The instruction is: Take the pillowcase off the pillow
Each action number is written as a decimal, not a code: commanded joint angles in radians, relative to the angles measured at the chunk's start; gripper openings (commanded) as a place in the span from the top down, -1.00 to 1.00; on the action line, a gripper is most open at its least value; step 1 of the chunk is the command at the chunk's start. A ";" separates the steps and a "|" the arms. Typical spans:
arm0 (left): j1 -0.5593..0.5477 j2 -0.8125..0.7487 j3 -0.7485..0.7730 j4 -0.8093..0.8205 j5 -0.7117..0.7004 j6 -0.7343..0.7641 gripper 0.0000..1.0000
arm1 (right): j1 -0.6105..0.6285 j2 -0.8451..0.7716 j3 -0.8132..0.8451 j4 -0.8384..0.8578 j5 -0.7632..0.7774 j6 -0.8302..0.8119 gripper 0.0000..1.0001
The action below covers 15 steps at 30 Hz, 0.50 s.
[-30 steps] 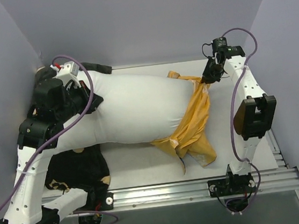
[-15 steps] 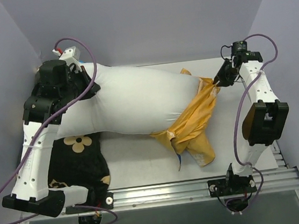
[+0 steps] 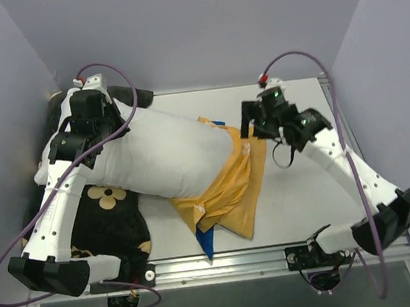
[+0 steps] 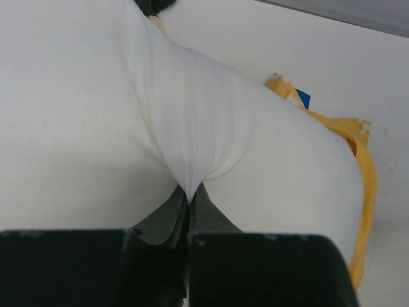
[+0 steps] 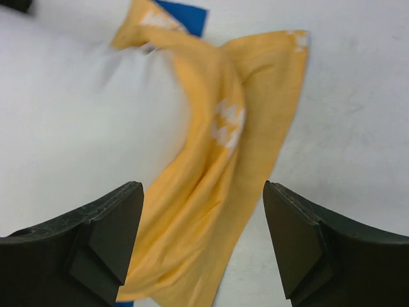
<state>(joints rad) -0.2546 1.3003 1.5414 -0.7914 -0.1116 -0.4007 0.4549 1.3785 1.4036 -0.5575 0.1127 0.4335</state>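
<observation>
The white pillow lies across the table's left half. Its right end sits inside the pillowcase, which shows its orange-yellow inside, with blue at the near tip. My left gripper is shut, pinching a fold of the pillow at its left end; the fabric puckers into my left gripper. My right gripper hovers open over the pillowcase's far right edge. In the right wrist view the pillowcase lies loose below the right gripper, touching neither finger, with the pillow to its left.
A black pillow with tan flower marks lies at the near left, partly under the white one. A metal rail runs along the near edge. Purple walls close in the back and both sides.
My right gripper opened and let go of the pillowcase, then swung left toward the pillow. The pillowcase dropped flat onto the table. The pillow settled slightly left; the left grip held.
</observation>
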 commanded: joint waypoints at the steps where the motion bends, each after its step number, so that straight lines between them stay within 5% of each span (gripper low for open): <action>1: -0.014 -0.026 0.006 0.164 -0.017 -0.026 1.00 | 0.241 -0.117 -0.101 0.024 0.172 0.017 -0.54; 6: -0.015 -0.022 0.005 0.172 -0.010 -0.032 1.00 | 0.636 -0.060 -0.193 0.073 0.407 0.114 -0.57; 11: -0.018 -0.032 0.019 0.169 -0.003 -0.032 1.00 | 0.806 0.120 -0.146 0.108 0.508 0.191 -0.61; 15: -0.020 -0.021 0.039 0.159 0.007 -0.027 1.00 | 0.826 0.218 -0.109 0.108 0.510 0.211 -0.52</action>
<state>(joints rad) -0.2626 1.3003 1.5318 -0.7544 -0.1265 -0.4114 1.2755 1.5623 1.2495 -0.4534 0.5190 0.5880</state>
